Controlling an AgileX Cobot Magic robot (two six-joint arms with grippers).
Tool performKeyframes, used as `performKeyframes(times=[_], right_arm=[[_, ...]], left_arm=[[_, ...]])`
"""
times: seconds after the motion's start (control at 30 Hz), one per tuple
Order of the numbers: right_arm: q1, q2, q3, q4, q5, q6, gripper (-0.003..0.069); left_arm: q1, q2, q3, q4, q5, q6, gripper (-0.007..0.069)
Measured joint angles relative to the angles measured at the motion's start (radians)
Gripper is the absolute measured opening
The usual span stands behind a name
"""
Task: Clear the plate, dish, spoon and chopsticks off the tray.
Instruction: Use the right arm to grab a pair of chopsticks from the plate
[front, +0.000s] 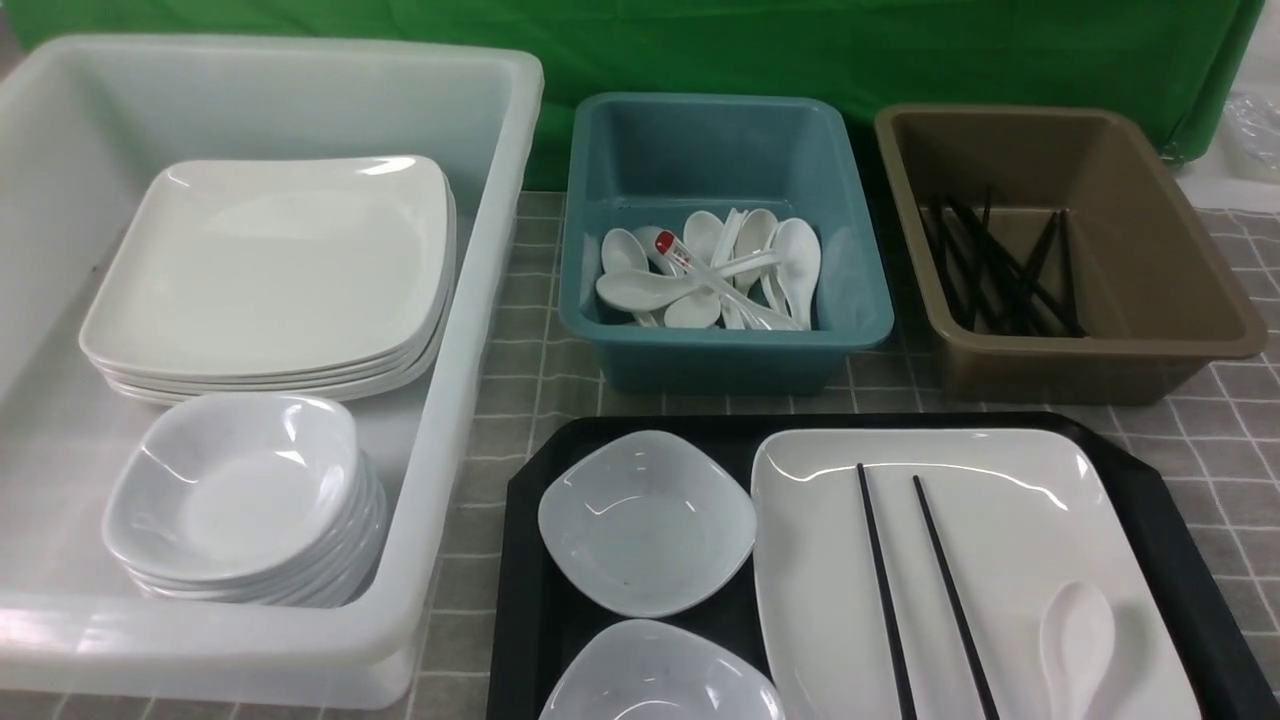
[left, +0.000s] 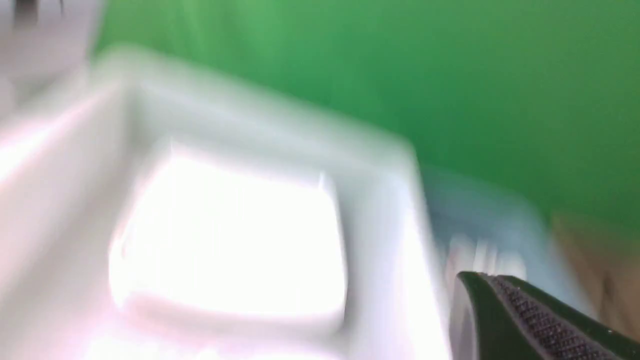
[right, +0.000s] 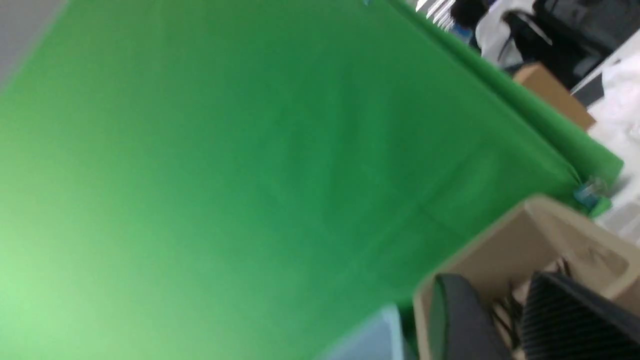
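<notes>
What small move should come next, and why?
Probably bring the right gripper down to the chopsticks: they and the spoon lie on the plate, so the plate should wait; the brown tub with more of them stands on that side.

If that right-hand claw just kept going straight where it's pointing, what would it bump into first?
Probably the green cloth: the right gripper points over the brown tub, toward the cloth behind it. Depth is hard to judge here.

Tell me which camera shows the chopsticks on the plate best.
The front view: both chopsticks lie sharp across the plate, near ends cut off. The left wrist view is blurred white; the right wrist view shows green cloth and a brown tub. Neither shows them.
</notes>
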Motion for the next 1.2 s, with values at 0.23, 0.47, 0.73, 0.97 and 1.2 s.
performKeyframes(times=[0.23,0.47,0.73,0.97,1.2], right_arm=[[0.137,0.248,-0.474,-0.135,0.694,-0.171,0.0233],[0.316,0.761,-0.753,-0.174,1.128,-0.34,0.0069],[0.341,1.24,-0.89,-0.154,1.127,-0.393,0.0058],[0.341,1.536,-0.99,-0.085,1.073,-0.397,0.0562],[0.357,1.705,-1.028,0.009,1.002,-0.421,0.0687]], left_arm=[[0.0,0.209,-0.022,-0.319,0.253,0.326,0.0021],[-0.041,0.326,-0.041,-0.378,0.251,0.404,0.0012],[-0.373,0.409,-0.115,-0.216,0.302,0.28,0.0],[-0.616,0.498,-0.121,-0.073,0.301,0.119,0.0],[-0.66,0.523,-0.121,-0.067,0.293,0.092,0.0]])
